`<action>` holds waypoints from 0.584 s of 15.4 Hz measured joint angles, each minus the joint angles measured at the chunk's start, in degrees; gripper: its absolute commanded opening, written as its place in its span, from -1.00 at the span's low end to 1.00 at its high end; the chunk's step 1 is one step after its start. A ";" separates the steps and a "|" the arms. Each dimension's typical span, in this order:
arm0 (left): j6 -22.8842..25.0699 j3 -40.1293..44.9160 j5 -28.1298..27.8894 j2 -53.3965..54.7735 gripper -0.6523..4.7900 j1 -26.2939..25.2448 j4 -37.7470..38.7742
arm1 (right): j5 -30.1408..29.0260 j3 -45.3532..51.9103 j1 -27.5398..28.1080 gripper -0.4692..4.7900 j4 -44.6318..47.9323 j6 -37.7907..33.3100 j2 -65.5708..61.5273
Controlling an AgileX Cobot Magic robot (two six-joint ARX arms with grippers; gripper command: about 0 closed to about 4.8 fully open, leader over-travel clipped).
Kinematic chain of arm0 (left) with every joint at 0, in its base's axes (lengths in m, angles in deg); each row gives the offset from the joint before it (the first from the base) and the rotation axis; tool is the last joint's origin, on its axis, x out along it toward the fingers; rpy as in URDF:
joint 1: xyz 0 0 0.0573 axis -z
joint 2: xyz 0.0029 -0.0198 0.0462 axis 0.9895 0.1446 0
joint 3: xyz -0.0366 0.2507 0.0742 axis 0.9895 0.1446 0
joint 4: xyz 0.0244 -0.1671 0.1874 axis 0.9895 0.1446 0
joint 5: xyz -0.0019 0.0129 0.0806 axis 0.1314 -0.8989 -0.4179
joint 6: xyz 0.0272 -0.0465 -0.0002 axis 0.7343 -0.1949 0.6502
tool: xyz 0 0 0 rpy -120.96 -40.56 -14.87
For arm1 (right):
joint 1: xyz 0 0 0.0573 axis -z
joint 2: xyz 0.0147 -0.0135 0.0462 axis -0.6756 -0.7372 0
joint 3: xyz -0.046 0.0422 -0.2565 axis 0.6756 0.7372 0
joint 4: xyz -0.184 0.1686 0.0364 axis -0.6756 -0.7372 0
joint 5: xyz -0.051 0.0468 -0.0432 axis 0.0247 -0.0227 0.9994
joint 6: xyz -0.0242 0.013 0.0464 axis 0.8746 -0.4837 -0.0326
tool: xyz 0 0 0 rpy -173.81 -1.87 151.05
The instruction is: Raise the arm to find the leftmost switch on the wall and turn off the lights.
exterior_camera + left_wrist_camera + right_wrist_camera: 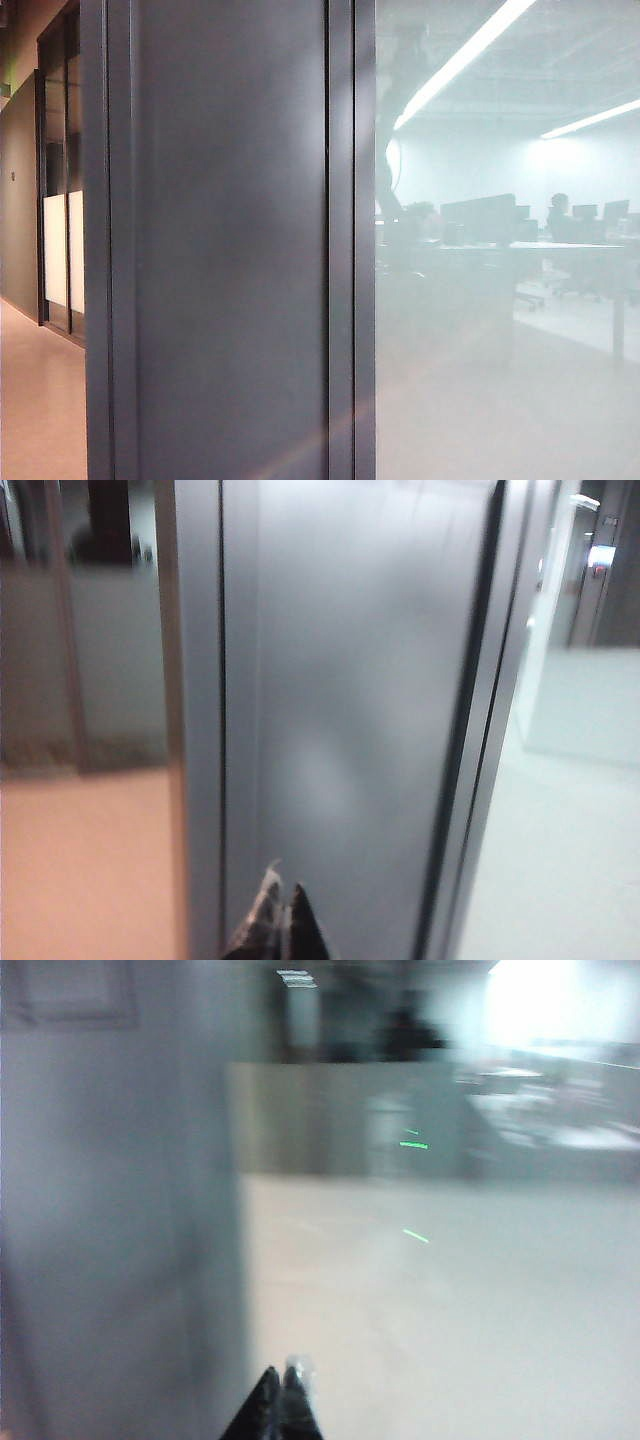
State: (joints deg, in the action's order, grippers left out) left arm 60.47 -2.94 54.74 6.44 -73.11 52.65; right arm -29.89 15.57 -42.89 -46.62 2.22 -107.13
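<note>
The arm [392, 130] shows as a dark shape in the glass [500, 350], upper middle. Left gripper [283, 895] and right gripper [282, 1375] are both closed, empty. No writing is legible.

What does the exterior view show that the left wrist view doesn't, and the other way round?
Only the exterior view shows lit ceiling light strips, desks with monitors, a seated person and the arm as a dark shape in the glass. Only the left wrist view shows the left hand, its fingertips together, close to the panel. Both show the grey wall panel; neither shows a switch.
</note>
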 measured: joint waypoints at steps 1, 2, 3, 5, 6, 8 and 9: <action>-1.81 4.07 0.00 -2.16 -0.78 0.00 -0.68 | 2.10 3.32 0.00 -0.83 -0.02 0.00 3.61; -3.15 7.54 0.04 -4.15 -0.78 0.00 -1.60 | 4.72 7.41 0.00 -0.82 0.42 0.02 7.58; -3.56 11.37 0.02 -6.60 -0.78 0.00 -2.86 | 8.24 10.64 -0.02 -0.82 0.02 0.02 11.02; -3.67 17.09 -0.20 -10.91 -0.78 0.00 -3.85 | 17.14 16.50 0.00 -0.82 0.00 0.02 17.14; -3.67 19.34 -0.28 -13.03 -0.78 0.00 -3.82 | 21.07 19.23 0.00 -0.83 0.07 0.02 19.82; -3.65 23.58 -3.65 -16.31 -0.78 0.00 -4.50 | 26.51 24.41 0.00 -0.82 0.02 0.72 23.39; -3.65 25.64 -5.81 -17.27 -0.78 0.00 -4.39 | 26.75 26.36 0.00 -0.82 -0.55 1.14 24.28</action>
State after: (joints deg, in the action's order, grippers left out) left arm 56.82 22.70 48.92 -10.82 -73.11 48.25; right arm -3.14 41.93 -42.89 -47.17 3.35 -82.84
